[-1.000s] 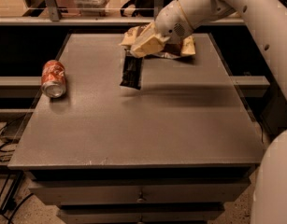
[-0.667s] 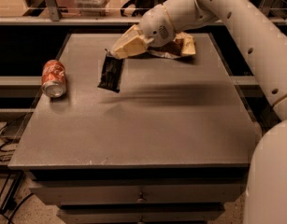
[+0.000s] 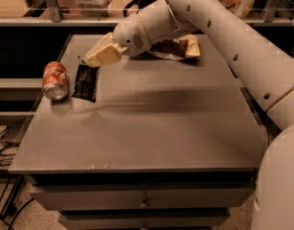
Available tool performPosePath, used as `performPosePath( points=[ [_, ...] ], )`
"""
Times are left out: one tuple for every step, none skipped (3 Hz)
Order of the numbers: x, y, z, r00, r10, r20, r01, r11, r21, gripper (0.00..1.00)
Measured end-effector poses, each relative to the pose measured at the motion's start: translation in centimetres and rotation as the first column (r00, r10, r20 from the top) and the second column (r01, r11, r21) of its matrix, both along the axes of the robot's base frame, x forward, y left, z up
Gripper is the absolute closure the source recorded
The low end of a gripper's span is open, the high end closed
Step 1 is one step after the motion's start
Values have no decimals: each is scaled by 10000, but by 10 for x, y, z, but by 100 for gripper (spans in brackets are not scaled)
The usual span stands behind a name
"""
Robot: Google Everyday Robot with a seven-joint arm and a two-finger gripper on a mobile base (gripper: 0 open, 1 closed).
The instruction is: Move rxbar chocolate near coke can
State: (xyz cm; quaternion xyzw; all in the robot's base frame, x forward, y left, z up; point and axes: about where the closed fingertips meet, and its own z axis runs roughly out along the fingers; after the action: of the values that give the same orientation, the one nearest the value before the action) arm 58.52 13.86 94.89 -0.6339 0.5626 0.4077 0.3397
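One bench (image 3: 161, 128) is shown. Near its left edge, the gripper (image 3: 91, 60) is seen pinching the rxbar chocolate (image 3: 85, 83), just beside the coke can (image 3: 55, 80). Placement is judged in hand; lowering and release are called for.

Grey matte table top (image 3: 161, 138) fills the mid of the rm, w/ a soft shadow band across it. Drawer fronts (image 3: 113, 198) sit below its front edge, small knob (image 3: 144, 203) at ctr. Speckled pale floor (image 3: 27, 219) bottom left; black cables (image 3: 3, 147) trail by the table's left side. Behind: long shelf rail (image 3: 41, 20) w/ metal uprights (image 3: 50, 1), dark underneath. Light's warm & dim.
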Motion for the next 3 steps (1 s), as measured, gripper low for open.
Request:
performPosePath(
  points=[
    [-1, 20, -7, 9956, -692, 626, 735, 9949, -687, 84],
    [6, 30, -18, 9848, -1346, 1096, 1486, 9801, -1315, 63],
    [15, 32, -35, 9727, -1809, 1454, 2080, 9573, -2007, 39]
  ],
)
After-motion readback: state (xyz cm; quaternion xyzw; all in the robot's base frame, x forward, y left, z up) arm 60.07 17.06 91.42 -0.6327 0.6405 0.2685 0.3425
